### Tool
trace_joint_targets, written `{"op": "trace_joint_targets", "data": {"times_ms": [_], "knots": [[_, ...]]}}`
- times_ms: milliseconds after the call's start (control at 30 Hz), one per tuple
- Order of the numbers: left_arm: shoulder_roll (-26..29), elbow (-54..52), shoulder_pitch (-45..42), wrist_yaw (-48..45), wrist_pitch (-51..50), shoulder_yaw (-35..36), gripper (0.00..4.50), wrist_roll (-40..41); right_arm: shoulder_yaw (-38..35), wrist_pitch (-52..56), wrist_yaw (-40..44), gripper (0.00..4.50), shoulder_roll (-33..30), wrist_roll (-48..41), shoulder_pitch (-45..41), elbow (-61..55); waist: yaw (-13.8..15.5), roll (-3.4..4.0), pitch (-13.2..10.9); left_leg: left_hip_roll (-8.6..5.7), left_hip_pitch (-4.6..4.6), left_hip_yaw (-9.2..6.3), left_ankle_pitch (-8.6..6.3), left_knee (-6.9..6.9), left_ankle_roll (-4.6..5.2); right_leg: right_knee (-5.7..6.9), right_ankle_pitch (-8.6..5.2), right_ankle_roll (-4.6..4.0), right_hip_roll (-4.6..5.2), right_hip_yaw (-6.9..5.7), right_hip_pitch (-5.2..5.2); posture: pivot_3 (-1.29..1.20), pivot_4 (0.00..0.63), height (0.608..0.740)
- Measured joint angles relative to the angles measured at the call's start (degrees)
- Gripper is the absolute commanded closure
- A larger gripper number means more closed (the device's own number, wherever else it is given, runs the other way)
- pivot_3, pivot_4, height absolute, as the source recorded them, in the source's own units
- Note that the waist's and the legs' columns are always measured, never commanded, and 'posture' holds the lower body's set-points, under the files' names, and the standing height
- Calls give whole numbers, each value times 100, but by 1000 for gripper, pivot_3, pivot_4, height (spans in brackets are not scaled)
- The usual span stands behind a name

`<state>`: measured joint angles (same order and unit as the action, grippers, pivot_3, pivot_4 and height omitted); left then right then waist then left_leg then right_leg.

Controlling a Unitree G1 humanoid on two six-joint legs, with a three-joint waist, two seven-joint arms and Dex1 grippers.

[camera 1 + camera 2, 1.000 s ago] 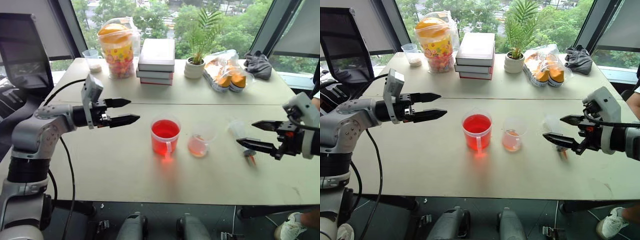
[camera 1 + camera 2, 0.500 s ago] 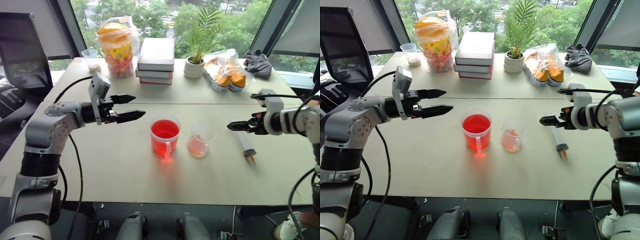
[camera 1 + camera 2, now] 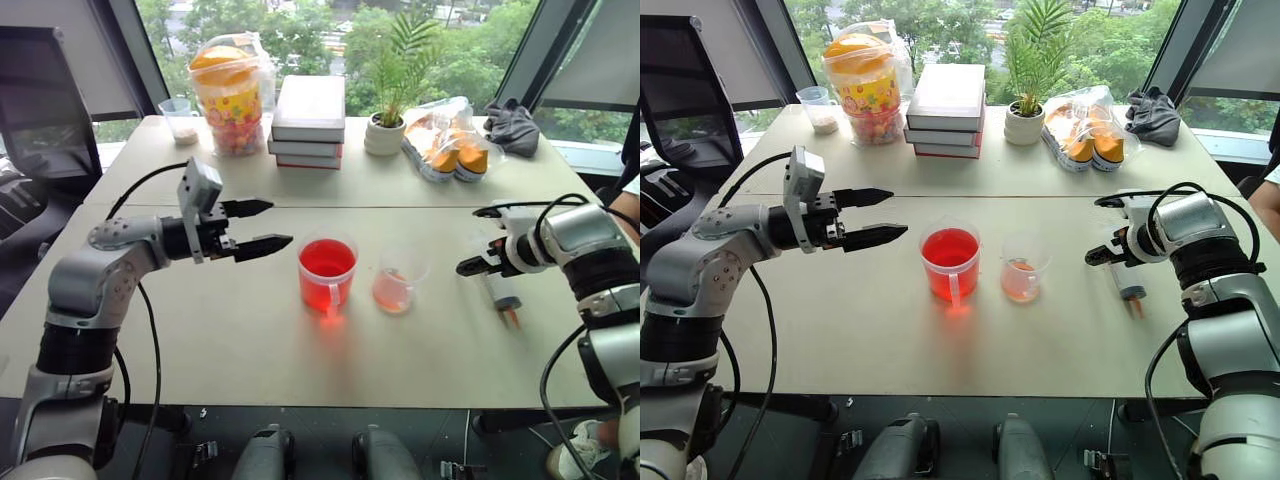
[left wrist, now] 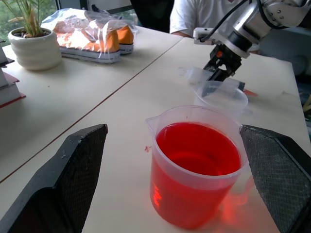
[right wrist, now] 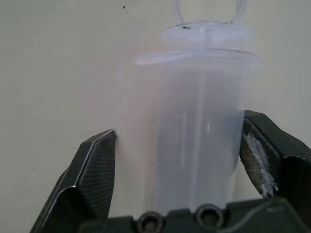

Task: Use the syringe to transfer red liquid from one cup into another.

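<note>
The syringe [image 3: 498, 290] lies flat on the table at the right, its orange tip [image 3: 510, 318] pointing toward the near edge. My right gripper [image 3: 470, 266] points down over its plunger end. In the right wrist view the fingers [image 5: 95, 165] straddle the clear barrel [image 5: 199, 145], still open, with a gap on one side. The larger cup [image 3: 327, 272], full of red liquid, stands mid-table. The smaller cup [image 3: 394, 285], faintly pink at its base, is just to its right. My left gripper [image 3: 265, 225] hovers open and level, left of the red cup [image 4: 197, 170].
Along the far side of the table stand a candy bag [image 3: 228, 95], a stack of books [image 3: 308, 110], a potted plant [image 3: 385, 130], bagged shoes [image 3: 445, 145], a small cup with white contents [image 3: 180, 118] and a dark cloth [image 3: 512, 125]. A person [image 4: 204, 14] sits beyond the right end.
My right arm has swung forward and down onto the syringe, tilting from level to pointing down, and its fingers have narrowed around the barrel. The left gripper has stayed put.
</note>
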<state>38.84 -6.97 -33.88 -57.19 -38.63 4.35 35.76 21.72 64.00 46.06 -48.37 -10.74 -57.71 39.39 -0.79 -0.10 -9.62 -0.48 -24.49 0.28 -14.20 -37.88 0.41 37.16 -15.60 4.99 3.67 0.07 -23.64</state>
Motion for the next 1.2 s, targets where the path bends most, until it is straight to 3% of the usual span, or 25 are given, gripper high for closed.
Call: {"op": "trace_joint_targets", "data": {"times_ms": [67,100,333,400,500,600,767,933,1200], "knots": [[0,-3,1,16,-4,0,0,0,33,-63,162,2955,16,118,-15,28,1,0,0,0,0,0,0,-1,0,0,0,0,-3,-3,1,0,150,740],[-2,-3,1,25,-2,0,0,0,41,-69,224,3154,17,175,-20,29,1,0,0,0,1,0,0,-2,0,-1,0,0,-3,-4,3,0,150,740],[-41,9,-33,112,-5,-6,0,-1,-65,-68,365,3154,-45,422,17,-223,10,3,-2,-1,0,1,0,-2,0,0,0,1,-3,-5,1,0,150,740],[-53,13,-41,116,-12,-14,0,-2,-437,-41,296,3154,-115,352,42,-553,11,10,-6,-1,-1,1,0,-1,0,2,0,1,-2,-5,-1,0,150,740],[-73,98,-115,127,-95,-26,0,-2,-1671,16,41,3154,-134,-68,15,-1672,12,19,-12,0,-2,0,0,1,0,6,0,2,-4,-5,-4,0,150,740],[-75,247,-330,117,-103,-212,0,-116,-3268,200,-561,3154,637,-776,-377,-3453,-22,19,-12,13,3,-4,0,5,0,17,1,2,-15,-2,-9,0,150,740],[-63,625,-580,43,-214,-349,0,-215,-4053,228,-1259,3154,2061,-1613,-236,-5165,9,9,-6,12,9,-15,2,-3,-3,20,1,1,-9,-8,5,0,150,740],[-79,801,-1021,-74,-296,-366,0,-212,-3840,-290,-1425,3154,3060,-2216,253,-5800,29,9,-7,-2,7,-15,3,-7,-4,15,1,2,-2,-9,11,0,150,740],[-262,1054,-1493,-280,-324,-528,0,-230,-2697,-2065,-1166,3154,3533,-1935,1675,-5721,0,9,-7,-5,7,-11,3,-6,-4,15,1,3,-12,-12,9,0,150,740]]}}
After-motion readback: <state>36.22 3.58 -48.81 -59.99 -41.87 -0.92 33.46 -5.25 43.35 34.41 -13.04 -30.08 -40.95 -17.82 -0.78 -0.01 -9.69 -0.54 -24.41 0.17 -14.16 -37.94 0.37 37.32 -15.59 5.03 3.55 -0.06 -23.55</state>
